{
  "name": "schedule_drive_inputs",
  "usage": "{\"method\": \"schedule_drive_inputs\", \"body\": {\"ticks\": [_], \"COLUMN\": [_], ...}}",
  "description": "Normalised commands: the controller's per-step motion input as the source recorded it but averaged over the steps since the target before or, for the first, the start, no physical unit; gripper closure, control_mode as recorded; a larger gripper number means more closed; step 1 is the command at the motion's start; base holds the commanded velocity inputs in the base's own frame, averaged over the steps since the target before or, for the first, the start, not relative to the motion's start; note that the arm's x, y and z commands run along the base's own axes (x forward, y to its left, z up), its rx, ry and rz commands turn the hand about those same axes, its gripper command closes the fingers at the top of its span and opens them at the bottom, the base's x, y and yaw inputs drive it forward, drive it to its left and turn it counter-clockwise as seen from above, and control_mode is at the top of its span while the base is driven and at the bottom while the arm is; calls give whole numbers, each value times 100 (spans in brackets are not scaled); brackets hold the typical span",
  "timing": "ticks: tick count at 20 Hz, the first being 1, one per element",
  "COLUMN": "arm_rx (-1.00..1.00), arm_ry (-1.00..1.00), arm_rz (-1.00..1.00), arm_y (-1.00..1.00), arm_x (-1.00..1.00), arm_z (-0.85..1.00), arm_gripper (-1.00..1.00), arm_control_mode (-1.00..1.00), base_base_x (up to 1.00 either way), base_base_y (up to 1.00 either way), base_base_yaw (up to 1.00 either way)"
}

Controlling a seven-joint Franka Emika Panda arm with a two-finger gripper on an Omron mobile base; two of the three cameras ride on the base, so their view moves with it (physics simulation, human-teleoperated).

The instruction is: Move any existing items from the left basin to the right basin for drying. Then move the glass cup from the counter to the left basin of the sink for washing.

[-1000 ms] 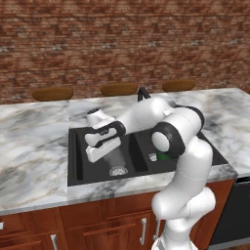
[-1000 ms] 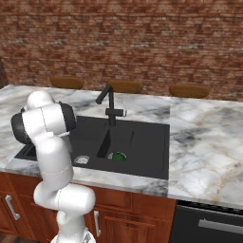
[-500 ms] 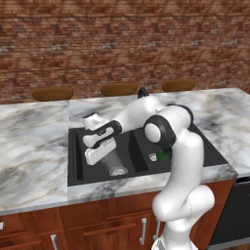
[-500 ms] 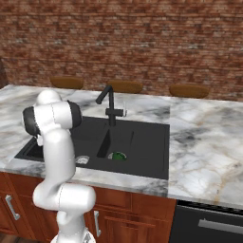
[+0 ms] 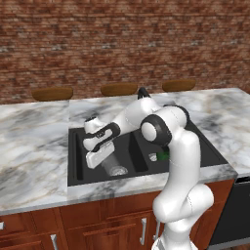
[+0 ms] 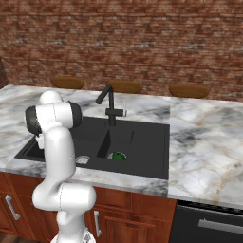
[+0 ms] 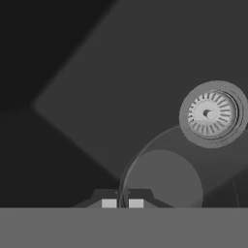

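While the right base view shows the green item [image 6: 117,155] lying in the right basin [image 6: 124,141], the hand view shows the gripper [image 7: 122,203] clamped on the rim of the pale, see-through glass cup [image 7: 179,179], low over the left basin [image 7: 111,87] by its drain [image 7: 211,114].

This is a home kitchen, rendered rather than filmed. A white marble counter [image 6: 204,128] with grey veins runs from left to right, and a matte black double sink [image 6: 147,156] is set into it, with a black angular faucet [image 6: 109,105] at the far edge over the divider. Below the counter are reddish-brown wooden cabinets [image 6: 142,223] with slim metal handles, and at the near right a dark appliance front [image 6: 213,225] with a bar handle, likely a dishwasher or an oven. A red brick wall [image 5: 122,44] closes the far side, and three round wooden stool tops [image 5: 119,89] show just past the counter.
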Motion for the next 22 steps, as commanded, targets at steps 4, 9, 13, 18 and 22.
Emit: {"method": "schedule_drive_inputs", "body": {"ticks": [4, 9, 13, 18, 22], "arm_rx": [6, 7, 6, 6, 6], "arm_ry": [1, 0, 0, 0, 0], "arm_rz": [8, 8, 9, 9, 9], "arm_y": [0, 0, 0, 0, 0], "arm_x": [5, 1, 0, 0, 0], "arm_z": [-24, -24, -22, -23, -22], "arm_gripper": [100, 100, 100, 100, 100], "arm_control_mode": [-100, -100, -100, -100, -100], "base_base_x": [0, 0, 0, 0, 0], "base_base_y": [0, 0, 0, 0, 0], "base_base_yaw": [0, 0, 0, 0, 0]}}
